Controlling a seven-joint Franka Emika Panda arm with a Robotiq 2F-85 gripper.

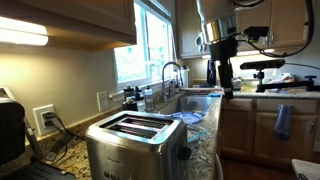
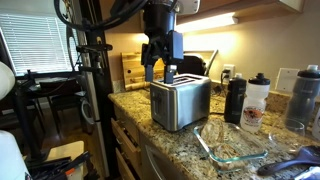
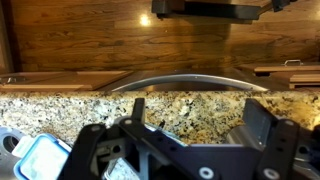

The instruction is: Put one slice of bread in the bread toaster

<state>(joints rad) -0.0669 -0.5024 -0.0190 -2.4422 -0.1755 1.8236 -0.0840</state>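
Note:
The brushed-steel bread toaster (image 1: 135, 142) stands on the granite counter and shows in both exterior views (image 2: 180, 102), its two top slots facing up. My gripper (image 2: 160, 68) hangs above the counter's front edge, beside the toaster. It also shows in an exterior view (image 1: 222, 80). In the wrist view the jaws (image 3: 198, 105) are open with only speckled granite between them. A small dark shape (image 2: 170, 73) sits at the toaster's top beside my fingers. I cannot tell whether it is the slice of bread. No slice shows clearly anywhere else.
A black bottle (image 2: 235, 100), a clear bottle with a black cap (image 2: 257, 102) and a glass dish (image 2: 230, 145) stand beside the toaster. Wooden boards (image 2: 133, 68) lean at the back wall. A sink with faucet (image 1: 172, 78) lies beyond the toaster. A black appliance (image 1: 10, 130) stands nearby.

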